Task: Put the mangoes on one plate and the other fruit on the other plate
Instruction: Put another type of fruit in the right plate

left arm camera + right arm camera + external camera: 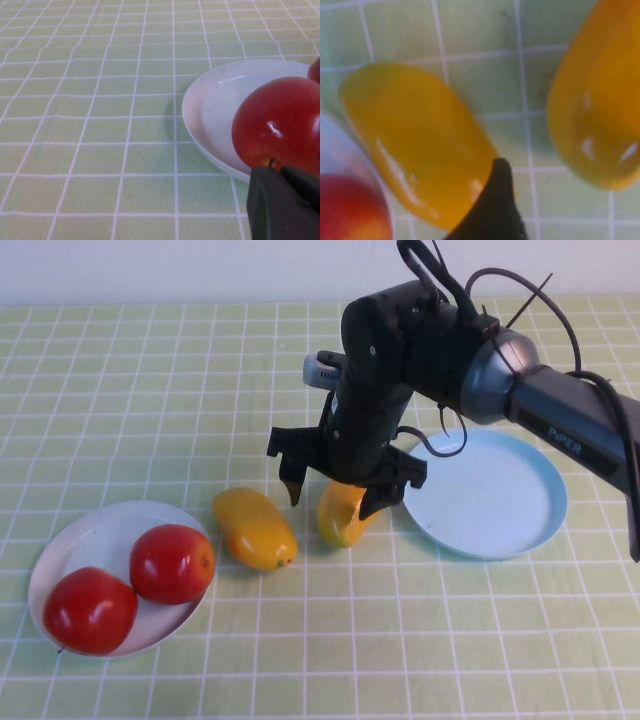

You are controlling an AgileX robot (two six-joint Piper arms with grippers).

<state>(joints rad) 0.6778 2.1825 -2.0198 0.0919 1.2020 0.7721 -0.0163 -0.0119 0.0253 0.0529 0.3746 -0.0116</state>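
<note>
Two red apples (172, 562) (90, 609) lie on the white plate (85, 535) at the front left. One yellow-orange mango (255, 528) lies on the cloth beside that plate. A second mango (340, 518) lies further right, close to the empty light blue plate (495, 495). My right gripper (335, 495) hangs open over this second mango, one finger on each side of it. In the right wrist view one dark finger (497, 210) shows between the two mangoes (420, 145) (600, 100). My left gripper (280, 205) hangs in the air beside the white plate (215, 105) and an apple (280, 125).
A green cloth with a white grid (150, 390) covers the table. The right arm (560, 420) reaches in from the right over the blue plate's far rim. Nothing else stands on the cloth.
</note>
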